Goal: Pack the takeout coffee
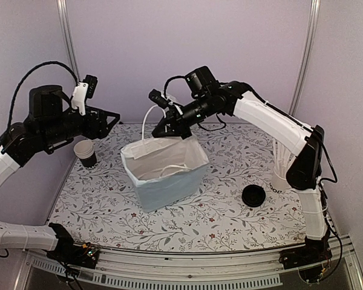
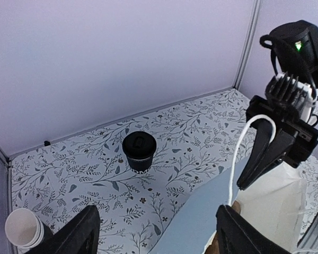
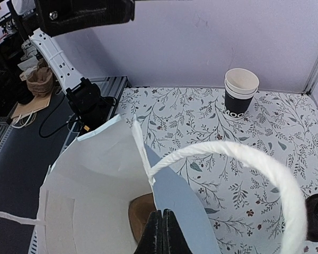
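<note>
Top view: the right gripper [image 1: 167, 133] is closed on the rear rim of the bag [image 1: 169, 181], beside the upright white handle [image 1: 146, 124]. The bag stands open on the bench [image 1: 109, 208], below the gripper. The left gripper [image 1: 109, 118] hangs open and empty, somewhat higher than the right one and apart from the bag. An open cup [image 1: 86, 152] stands just below the left gripper. A black lid [image 1: 253, 196] lies well away from the right gripper, toward the arm bases; I cannot tell whether a cup sits under it. The coffee is hidden behind the right arm.

Left wrist: the left gripper [image 2: 158, 212] has its fingers spread wide with nothing between them. Ahead of it, past the bag's blue wall [image 2: 201, 222], the coffee [image 2: 139, 151] stands upright on the bench [image 2: 191, 132] with its lid on. It is apart from both the bag and the right gripper [image 2: 248, 177]. The open cup [image 2: 22, 228] sits close beside one left finger.

Right wrist: the right gripper [image 3: 161, 225] has its fingers pressed together at the bag's rim, and the handle [image 3: 244, 156] arches over them. Inside the bag [image 3: 85, 196], a brown piece [image 3: 140, 214] lies on the bottom, just by the fingertips. The open cup [image 3: 241, 98] stands well ahead of the gripper.
</note>
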Controlling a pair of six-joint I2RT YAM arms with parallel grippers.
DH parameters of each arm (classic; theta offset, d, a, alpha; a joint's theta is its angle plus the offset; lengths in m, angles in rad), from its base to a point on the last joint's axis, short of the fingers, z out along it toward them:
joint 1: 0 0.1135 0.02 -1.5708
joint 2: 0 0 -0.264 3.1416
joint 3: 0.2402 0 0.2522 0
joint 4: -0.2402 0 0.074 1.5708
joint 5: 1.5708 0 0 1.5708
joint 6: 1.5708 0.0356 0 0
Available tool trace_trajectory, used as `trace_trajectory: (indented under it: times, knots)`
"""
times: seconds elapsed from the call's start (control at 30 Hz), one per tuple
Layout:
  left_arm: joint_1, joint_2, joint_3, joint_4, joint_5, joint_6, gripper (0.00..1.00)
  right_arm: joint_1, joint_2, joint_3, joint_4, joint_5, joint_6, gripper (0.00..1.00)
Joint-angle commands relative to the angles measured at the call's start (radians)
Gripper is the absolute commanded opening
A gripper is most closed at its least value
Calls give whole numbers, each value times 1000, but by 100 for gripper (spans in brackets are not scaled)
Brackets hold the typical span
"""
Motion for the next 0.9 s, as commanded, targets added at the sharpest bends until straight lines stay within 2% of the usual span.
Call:
trace_trajectory:
  times: [0.0, 0.2, 0.23, 0.33, 0.4, 0.43, 0.6, 0.7, 0.87]
  knots:
    - [50, 25, -12, -36, -30, -50, 78, 8, 41, 38, 174, -76, 101, 0]
    - [89, 98, 26, -54, 68, -59, 78, 8, 71, 60, 297, -74, 199, 0]
    - [91, 109, 28, -61, 89, -56, 78, 7, 74, 60, 307, -57, 204, 7]
    - [91, 143, 34, -88, 185, -47, 79, 5, 75, 61, 318, -2, 200, 43]
    - [91, 158, 35, -110, 223, -40, 80, -1, 65, 60, 316, 17, 188, 57]
    - [91, 165, 31, -120, 241, -33, 80, -5, 59, 59, 314, 22, 186, 61]
    - [96, 209, 18, -152, 272, -19, 81, -21, 18, 58, 287, 52, 150, 68]
    - [97, 245, 38, -178, 220, -24, 79, -26, -12, 44, 256, 54, 122, 69]
    - [97, 233, 95, -202, 265, -33, 75, -32, -112, -83, 209, 62, 45, 71]
